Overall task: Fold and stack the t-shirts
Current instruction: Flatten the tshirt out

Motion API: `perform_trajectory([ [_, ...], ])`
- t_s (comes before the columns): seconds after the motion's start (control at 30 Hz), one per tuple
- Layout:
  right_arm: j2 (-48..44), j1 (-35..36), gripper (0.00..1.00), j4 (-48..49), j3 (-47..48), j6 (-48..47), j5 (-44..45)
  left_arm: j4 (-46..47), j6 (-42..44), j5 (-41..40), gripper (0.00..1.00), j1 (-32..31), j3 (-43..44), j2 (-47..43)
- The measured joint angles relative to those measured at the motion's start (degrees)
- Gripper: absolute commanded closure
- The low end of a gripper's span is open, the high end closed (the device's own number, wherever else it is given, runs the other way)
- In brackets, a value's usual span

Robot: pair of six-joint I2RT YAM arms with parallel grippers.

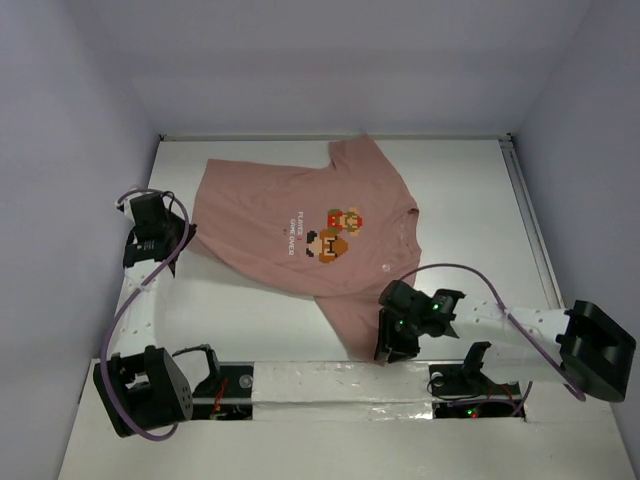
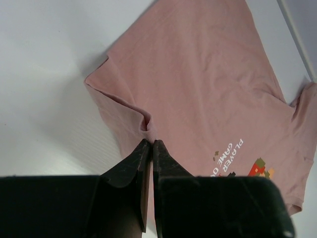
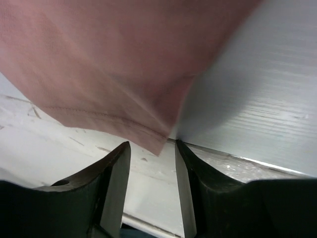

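My left hand (image 2: pixel 150 145) pinches the t-shirt's (image 1: pixel 270 200) 9 o'clock hem; my right hand (image 3: pixel 151 147), open and empty, has the near sleeve (image 3: pixel 124 89) at 5 o'clock.

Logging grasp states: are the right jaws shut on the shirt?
No, the right jaws stand apart, the shirt corner hanging free at the gap between them.
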Motion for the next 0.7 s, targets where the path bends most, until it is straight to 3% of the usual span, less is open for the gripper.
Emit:
perform_trajectory([
  [0.43,10.0,6.8,0.73,-8.1,8.5,7.6,11.6,-0.5,0.2,0.1,1.0,-4.1,0.0,-2.6],
  [0.7,11.9,7.1,1.0,-8.9,9.8,9.2,12.5,-0.5,0.9,-0.5,1.0,-5.8,0.0,-3.5],
])
